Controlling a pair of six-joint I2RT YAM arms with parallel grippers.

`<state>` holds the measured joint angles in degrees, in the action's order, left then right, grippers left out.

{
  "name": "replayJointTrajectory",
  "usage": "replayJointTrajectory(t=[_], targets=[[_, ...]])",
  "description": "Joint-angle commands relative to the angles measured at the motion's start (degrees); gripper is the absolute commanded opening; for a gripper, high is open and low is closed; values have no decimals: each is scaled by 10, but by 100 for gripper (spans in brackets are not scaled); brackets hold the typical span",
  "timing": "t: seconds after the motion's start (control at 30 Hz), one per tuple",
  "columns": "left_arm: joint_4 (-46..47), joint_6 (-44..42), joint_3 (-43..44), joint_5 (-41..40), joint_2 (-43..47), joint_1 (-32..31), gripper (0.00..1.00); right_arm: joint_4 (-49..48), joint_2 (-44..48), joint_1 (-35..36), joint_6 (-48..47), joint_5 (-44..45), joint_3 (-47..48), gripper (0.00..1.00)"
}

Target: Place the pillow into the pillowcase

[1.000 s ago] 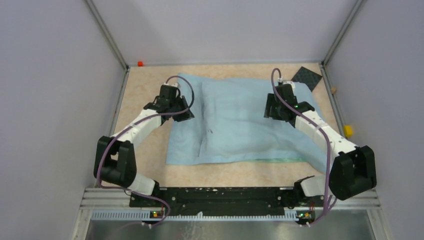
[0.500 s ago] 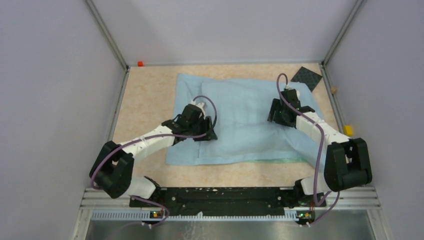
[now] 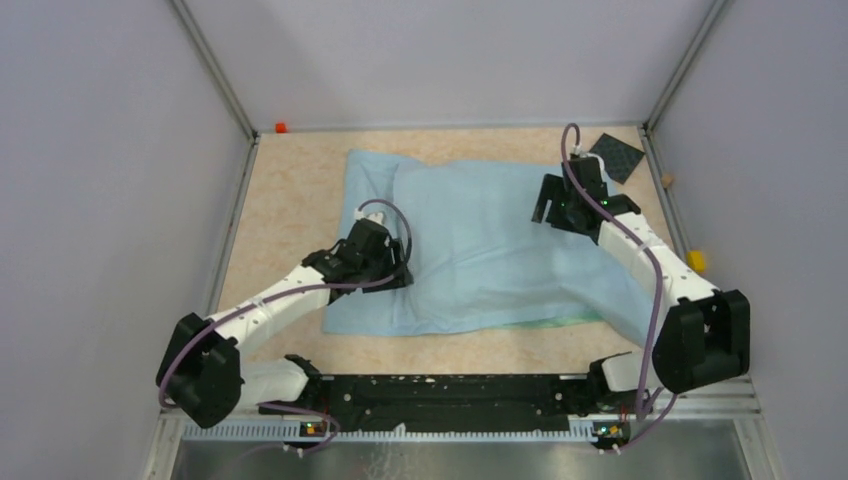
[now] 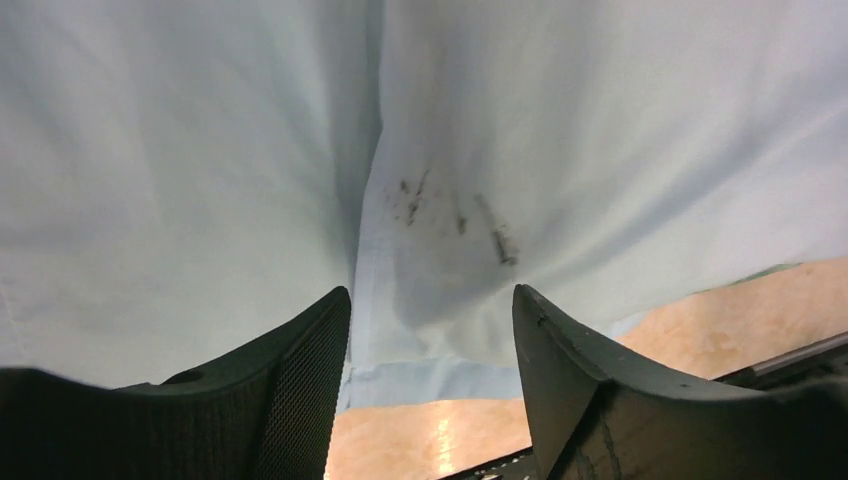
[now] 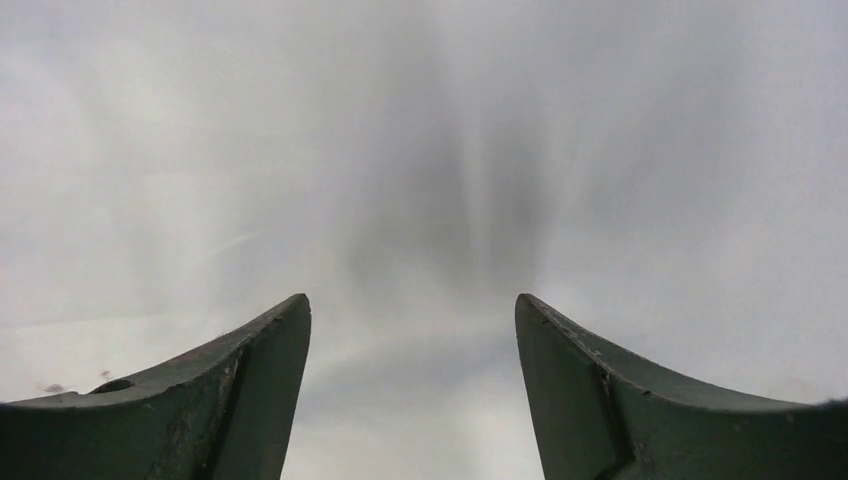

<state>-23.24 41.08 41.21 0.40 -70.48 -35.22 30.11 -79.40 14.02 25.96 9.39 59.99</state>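
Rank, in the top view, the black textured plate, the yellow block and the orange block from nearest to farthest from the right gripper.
Measured from the right gripper:
1. black textured plate, in the back right corner, nearest.
2. yellow block, at the right table edge.
3. orange block, in the back left corner, farthest.

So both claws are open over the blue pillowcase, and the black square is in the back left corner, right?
Not quite. The top view shows the black square in the back right corner. The left gripper and right gripper are indeed open over the blue pillowcase.
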Motion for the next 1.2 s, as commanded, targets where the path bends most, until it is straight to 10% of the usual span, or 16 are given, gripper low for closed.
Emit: replayJointTrajectory(t=[0.0, 0.2, 1.17], targets=[[-39, -77, 99, -26, 41, 3, 72, 34, 54, 60, -12, 11, 73, 75], [-38, -139, 196, -7, 57, 3, 99, 22, 109, 133, -4, -12, 85, 84], [-35, -170, 228, -55, 110, 3, 99, -20, 232, 159, 0, -29, 24, 88]])
